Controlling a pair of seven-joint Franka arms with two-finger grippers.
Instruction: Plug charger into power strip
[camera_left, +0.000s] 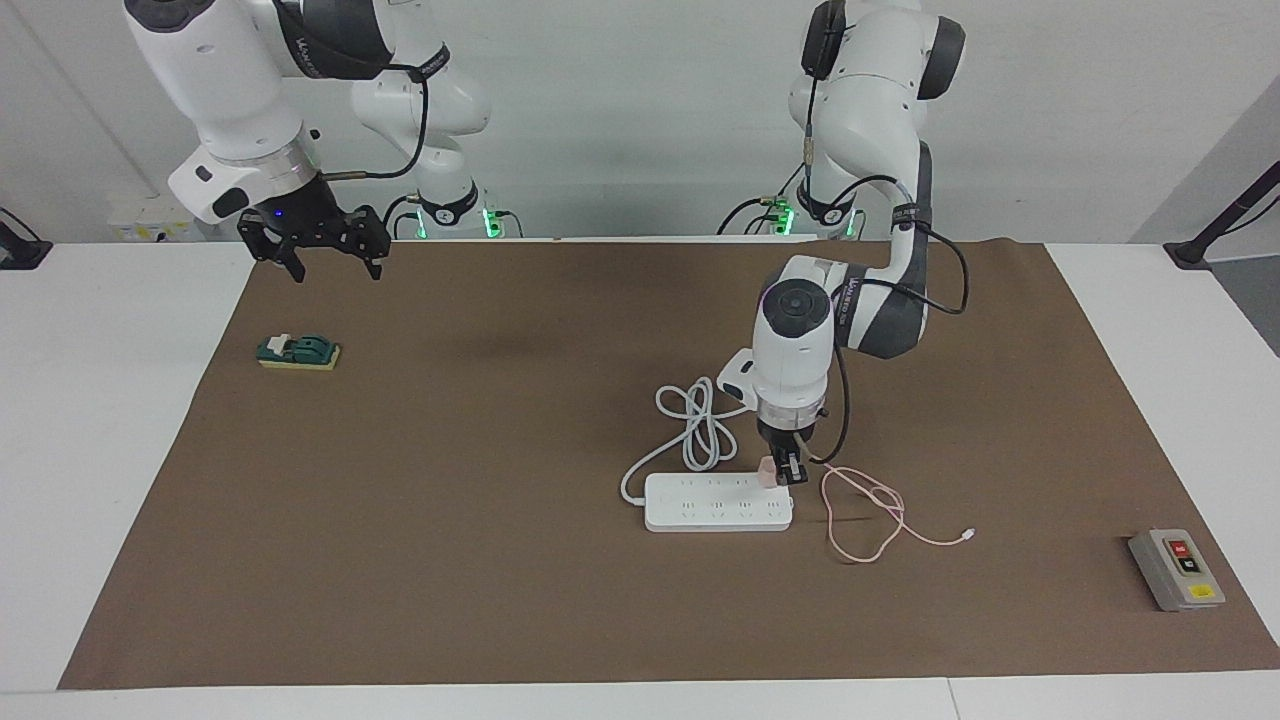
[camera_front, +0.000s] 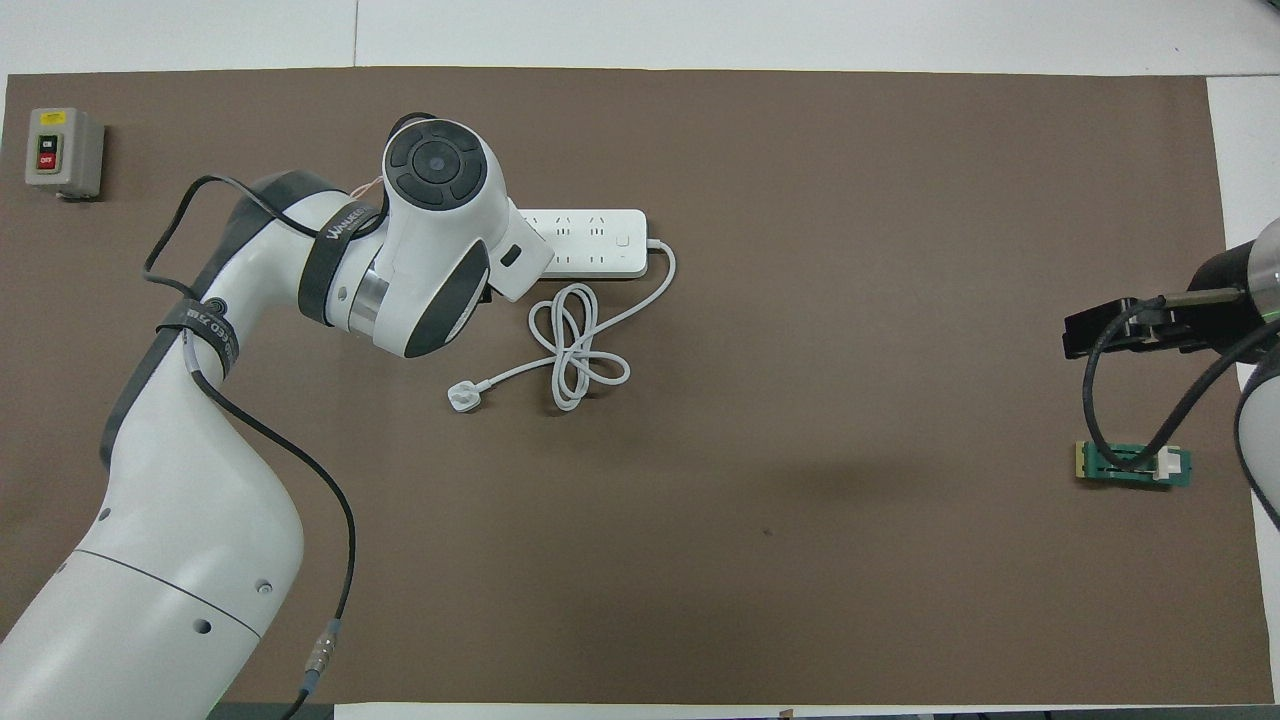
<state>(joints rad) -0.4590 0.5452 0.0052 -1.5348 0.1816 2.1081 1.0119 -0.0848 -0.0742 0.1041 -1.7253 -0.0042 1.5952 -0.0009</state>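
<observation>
Charger (camera_left: 766, 471): small pink cube, pinched in my L gripper (camera_left: 779, 472), sitting right at the top face of the power strip (camera_left: 716, 502), at the strip's end toward the L arm's side, on the row nearer the robots. Whether the pins are seated or just resting on the socket, I can't tell; overhead my own wrist covers that end.

Why held this way: I come down near vertical so the pins meet the socket square; grip on the cube's sides leaves the underside free. Judgement: insertion step in hand, needs a straight push down w/o tilting. Strip is loose on the mat (camera_left: 500, 560), so it could slide or tip if I push off-axis.

Outward: pink cable (camera_left: 872, 520) trails from the charger in a loose loop on the mat toward the L arm's end, tiny connector lying free. Strip's own white cord (camera_front: 575, 345) is coiled nearer the robots, its plug (camera_front: 463, 398) unplugged on the mat.

R gripper (camera_left: 325, 245): spread wide, empty, waiting up over the mat's edge at the R arm's end, above a green block (camera_left: 298, 352).

Counts: 1 charger, 1 strip, 1 pink cable, 1 white cord w/ 1 plug, 1 green block, 1 grey switch box (camera_left: 1176, 569), 2 arms.
</observation>
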